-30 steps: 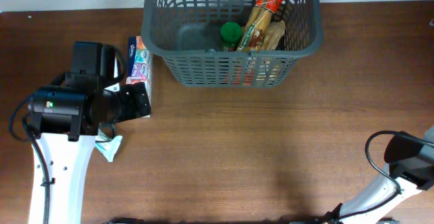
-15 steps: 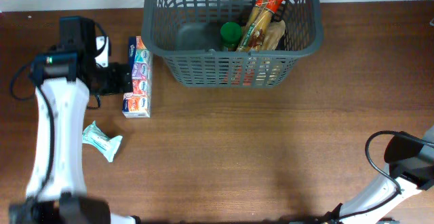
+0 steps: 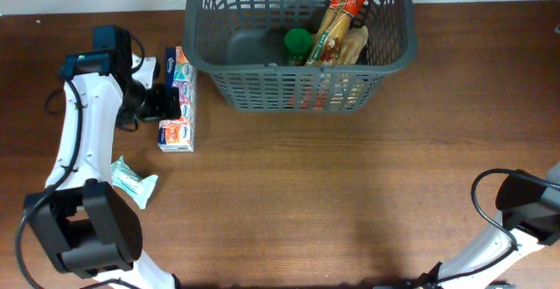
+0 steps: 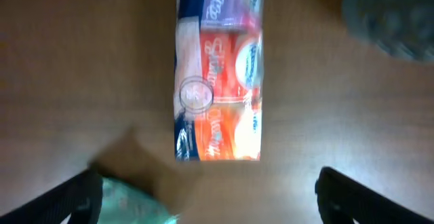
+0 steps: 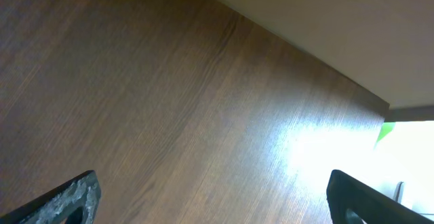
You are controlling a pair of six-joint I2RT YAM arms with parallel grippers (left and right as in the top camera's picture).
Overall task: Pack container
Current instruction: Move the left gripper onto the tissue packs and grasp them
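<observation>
The container (image 3: 302, 92), a dark grey lattice basket, stands at the table's far middle. It holds a green-capped item (image 3: 298, 42) and long orange snack packs (image 3: 337, 26). A long multicoloured pack of tissues (image 3: 178, 101) lies just left of it, showing purple and orange panels in the left wrist view (image 4: 218, 81). My left gripper (image 3: 164, 105) hangs open over the pack's left side, nothing between its fingers (image 4: 352, 198). A teal packet (image 3: 133, 182) lies nearer the front and shows blurred by the left finger (image 4: 132, 202). My right gripper (image 5: 213, 207) is open over bare wood.
The right arm (image 3: 525, 208) rests at the table's front right corner. The basket's blurred edge (image 4: 397, 17) shows at the upper right of the left wrist view. A white wall (image 5: 325, 20) borders the table beyond the right gripper.
The left arm has swung from over the teal packet and the pack's near end toward the back. It now hangs beside the tissue pack. The right arm has not moved.
</observation>
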